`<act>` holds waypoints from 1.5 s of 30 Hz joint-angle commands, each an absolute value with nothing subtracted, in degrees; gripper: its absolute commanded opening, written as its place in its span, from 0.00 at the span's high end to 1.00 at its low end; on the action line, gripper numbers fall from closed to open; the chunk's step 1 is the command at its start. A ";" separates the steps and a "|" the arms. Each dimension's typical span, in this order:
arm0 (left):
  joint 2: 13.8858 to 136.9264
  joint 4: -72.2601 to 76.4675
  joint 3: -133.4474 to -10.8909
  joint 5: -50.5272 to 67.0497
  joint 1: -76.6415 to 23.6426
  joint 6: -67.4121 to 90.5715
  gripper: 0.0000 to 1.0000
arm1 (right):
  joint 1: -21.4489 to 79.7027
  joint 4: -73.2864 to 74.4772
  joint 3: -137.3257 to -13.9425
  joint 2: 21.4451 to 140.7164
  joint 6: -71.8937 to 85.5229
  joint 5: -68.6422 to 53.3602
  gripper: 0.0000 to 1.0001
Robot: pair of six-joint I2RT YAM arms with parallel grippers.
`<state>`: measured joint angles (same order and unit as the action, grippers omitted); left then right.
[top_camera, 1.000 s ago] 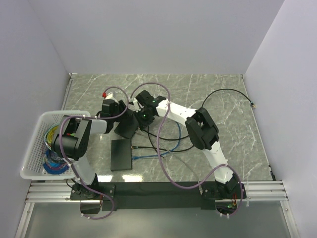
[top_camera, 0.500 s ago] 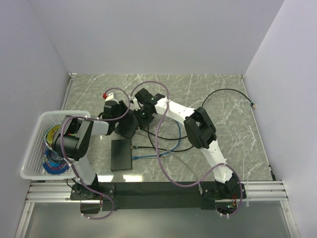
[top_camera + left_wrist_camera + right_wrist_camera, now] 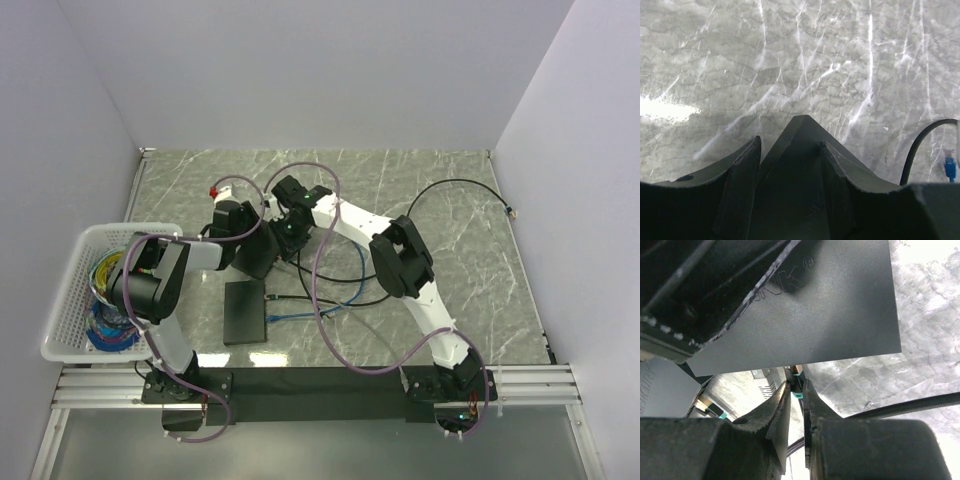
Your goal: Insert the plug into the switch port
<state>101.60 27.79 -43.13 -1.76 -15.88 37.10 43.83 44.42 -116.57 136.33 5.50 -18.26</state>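
Note:
My left gripper (image 3: 243,228) is shut on a black switch (image 3: 256,252) and holds it tilted above the table. In the left wrist view the switch (image 3: 802,165) fills the gap between the two fingers (image 3: 742,170), its corner pointing forward. My right gripper (image 3: 288,237) is right against the switch's right side, shut on a small plug. In the right wrist view the plug (image 3: 798,380), with a teal boot, sits between the fingertips (image 3: 782,400) and touches the lower edge of the switch (image 3: 810,310). The port itself is hidden.
A second black box (image 3: 245,312) lies flat near the front. Blue (image 3: 330,305) and black (image 3: 460,183) cables lie on the marble table. A white basket (image 3: 62,300) of cables stands at the left edge. A blue plug (image 3: 950,167) shows at the left wrist view's right edge.
The right gripper with the plug has shifted slightly left and back, closer against the switch. The left gripper and the switch have moved a little back.

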 commanded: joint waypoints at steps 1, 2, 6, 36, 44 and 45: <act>100.46 14.86 -44.55 13.72 -24.08 42.29 0.46 | 44.03 8.44 -116.38 131.32 7.48 -18.02 1.00; 100.28 14.24 -45.26 12.23 -24.08 41.84 0.46 | 44.03 8.44 -115.24 130.53 7.30 -17.58 1.00; 101.51 10.20 -50.87 9.23 -23.73 39.55 0.45 | 44.03 9.31 -109.70 127.53 5.63 -14.95 1.00; 108.81 0.18 -70.04 5.03 -9.93 36.83 0.16 | 42.19 9.41 -95.81 114.27 2.81 -5.45 0.54; 100.74 -4.74 -73.04 0.18 -9.05 35.07 0.12 | 42.36 6.33 -84.22 100.30 5.01 -5.80 0.53; 99.16 -5.44 -72.08 0.18 -9.14 34.81 0.12 | 42.36 5.55 -81.07 96.72 5.88 -5.80 0.53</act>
